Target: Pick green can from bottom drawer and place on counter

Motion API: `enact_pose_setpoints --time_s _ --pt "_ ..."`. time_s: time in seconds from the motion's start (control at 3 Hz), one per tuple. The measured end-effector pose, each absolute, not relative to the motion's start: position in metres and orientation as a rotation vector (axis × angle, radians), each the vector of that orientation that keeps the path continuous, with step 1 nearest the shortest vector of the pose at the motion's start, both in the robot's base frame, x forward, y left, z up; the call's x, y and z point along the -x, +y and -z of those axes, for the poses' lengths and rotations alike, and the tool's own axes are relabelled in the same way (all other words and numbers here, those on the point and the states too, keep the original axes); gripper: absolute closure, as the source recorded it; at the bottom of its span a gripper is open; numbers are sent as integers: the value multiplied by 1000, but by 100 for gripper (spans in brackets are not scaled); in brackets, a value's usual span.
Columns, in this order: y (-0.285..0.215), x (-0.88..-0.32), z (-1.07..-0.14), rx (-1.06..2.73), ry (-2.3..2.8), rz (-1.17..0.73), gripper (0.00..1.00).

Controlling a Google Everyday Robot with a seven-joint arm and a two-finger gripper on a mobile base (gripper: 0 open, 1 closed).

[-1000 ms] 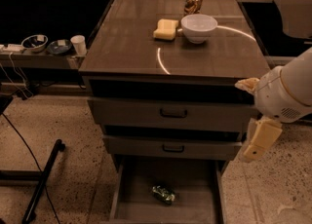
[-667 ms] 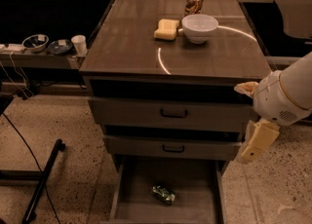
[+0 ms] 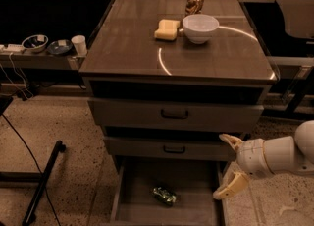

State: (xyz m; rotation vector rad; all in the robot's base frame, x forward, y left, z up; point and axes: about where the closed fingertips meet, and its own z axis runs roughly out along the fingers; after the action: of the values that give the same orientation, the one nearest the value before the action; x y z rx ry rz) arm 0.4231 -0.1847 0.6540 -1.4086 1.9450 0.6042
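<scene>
The green can [image 3: 164,195] lies on its side on the floor of the open bottom drawer [image 3: 132,205], near the middle. My gripper [image 3: 228,165] hangs at the drawer's right side, to the right of the can and above it, with its two pale fingers spread wide apart and nothing between them. The counter [image 3: 132,48] is the glossy dark brown top above the three drawers, with a curved light reflection across it.
On the counter stand a white bowl [image 3: 200,27], a yellow sponge [image 3: 167,29] and a coppery red can [image 3: 195,2] at the back. A side shelf on the left holds bowls [image 3: 35,42] and a cup [image 3: 78,44]. The two upper drawers [image 3: 174,114] are shut.
My arm and gripper have dropped lower and moved slightly left, toward the open bottom drawer. The can has not moved.
</scene>
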Motion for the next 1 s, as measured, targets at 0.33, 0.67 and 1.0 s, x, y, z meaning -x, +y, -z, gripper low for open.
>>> enact_pose_setpoints --time_s 0.33,0.67,1.0 --pt "-198 -432 -665 1430 1786 -504 0" --pt "-200 -432 -653 1472 1770 -471 0" --pt "-173 -412 -593 1392 1784 -562 0"
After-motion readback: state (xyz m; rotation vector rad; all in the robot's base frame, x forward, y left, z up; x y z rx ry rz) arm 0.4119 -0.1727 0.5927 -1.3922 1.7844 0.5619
